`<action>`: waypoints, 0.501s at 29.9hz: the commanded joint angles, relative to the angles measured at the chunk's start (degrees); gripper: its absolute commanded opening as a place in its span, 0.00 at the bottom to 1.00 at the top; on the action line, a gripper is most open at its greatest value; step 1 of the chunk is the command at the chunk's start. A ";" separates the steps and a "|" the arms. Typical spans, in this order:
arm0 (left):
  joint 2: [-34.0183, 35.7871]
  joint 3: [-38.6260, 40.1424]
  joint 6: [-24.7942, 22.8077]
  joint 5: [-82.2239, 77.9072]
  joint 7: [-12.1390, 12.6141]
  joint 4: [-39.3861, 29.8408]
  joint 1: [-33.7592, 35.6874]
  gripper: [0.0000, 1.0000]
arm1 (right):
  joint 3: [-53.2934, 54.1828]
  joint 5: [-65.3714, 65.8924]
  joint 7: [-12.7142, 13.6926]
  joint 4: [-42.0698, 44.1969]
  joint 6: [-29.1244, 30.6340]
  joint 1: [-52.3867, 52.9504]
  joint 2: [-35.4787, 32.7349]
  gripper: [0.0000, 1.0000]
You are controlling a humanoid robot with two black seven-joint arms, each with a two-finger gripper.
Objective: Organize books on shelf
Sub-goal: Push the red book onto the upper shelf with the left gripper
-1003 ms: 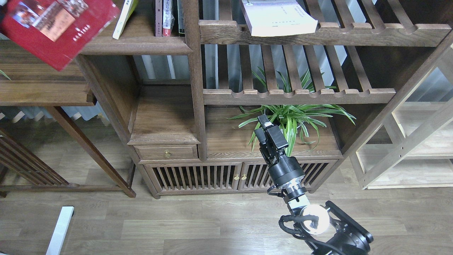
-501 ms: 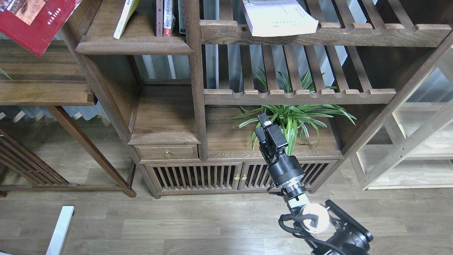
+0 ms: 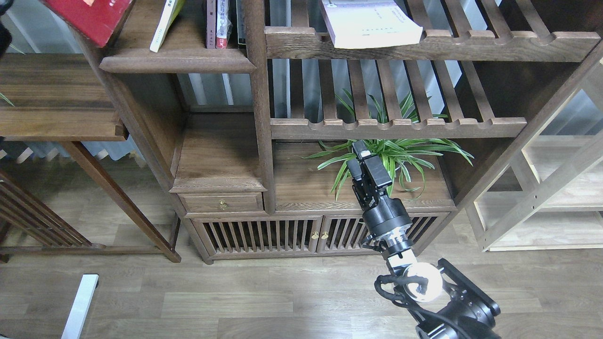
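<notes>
The red book (image 3: 92, 16) hangs tilted at the top left, mostly cut off by the frame's edge, its lower corner over the left end of the shelf (image 3: 179, 61). What holds it is out of view. The yellow-green book (image 3: 165, 23) leans on the shelf. The white book (image 3: 372, 23) lies flat on the slatted rack at the top. My right gripper (image 3: 365, 160) points up in front of the plant, empty, with its fingers close together. My left gripper is out of view.
Several upright books (image 3: 219, 23) stand at the shelf's right end by a post (image 3: 256, 94). A green plant (image 3: 395, 155) sits on the lower board behind my right gripper. A low side table (image 3: 56, 103) stands at the left. A pale wooden rack (image 3: 541, 197) stands at the right.
The red book has moved up and to the right, over the shelf's left end, and now shows less. My right gripper has shifted slightly up and to the right.
</notes>
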State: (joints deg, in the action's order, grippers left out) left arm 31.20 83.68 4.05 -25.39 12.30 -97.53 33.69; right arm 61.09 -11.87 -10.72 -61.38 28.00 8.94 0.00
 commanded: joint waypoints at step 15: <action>0.53 -8.88 -0.19 -3.17 0.09 8.40 11.39 0.00 | 3.07 -0.09 -0.09 -0.06 0.00 -0.33 0.00 0.83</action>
State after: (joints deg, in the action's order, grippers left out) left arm 31.60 76.26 3.52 -27.88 12.30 -90.56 42.43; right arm 63.41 -11.95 -10.76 -61.43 28.00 8.61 0.00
